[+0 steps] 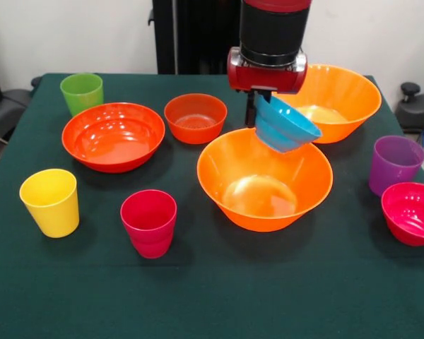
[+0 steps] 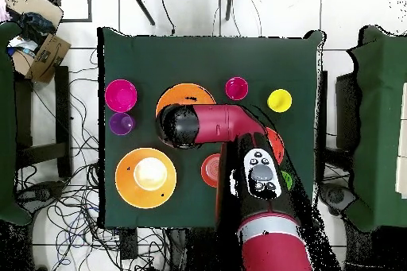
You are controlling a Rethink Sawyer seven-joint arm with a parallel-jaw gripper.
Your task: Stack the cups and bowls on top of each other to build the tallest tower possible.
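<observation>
My gripper (image 1: 256,113) is shut on the rim of the small blue bowl (image 1: 286,127) and holds it tilted above the far rim of a large orange bowl (image 1: 265,180). The second large orange bowl (image 1: 332,102) stands behind it. The wide red-orange bowl (image 1: 113,135) and the small red-orange bowl (image 1: 195,118) sit at the left. The green cup (image 1: 82,92), yellow cup (image 1: 51,201), crimson-pink cup (image 1: 149,222), purple cup (image 1: 394,164) and magenta bowl (image 1: 412,212) each stand alone. No tower stands. In the overhead view the arm (image 2: 199,125) hides the gripper and the blue bowl.
The dark green table (image 1: 212,296) carries everything. In the overhead view the arm covers part of one orange bowl (image 2: 185,93); the other orange bowl (image 2: 145,177) shows whole. Cardboard boxes (image 2: 44,49) and cables lie on the floor beside the table.
</observation>
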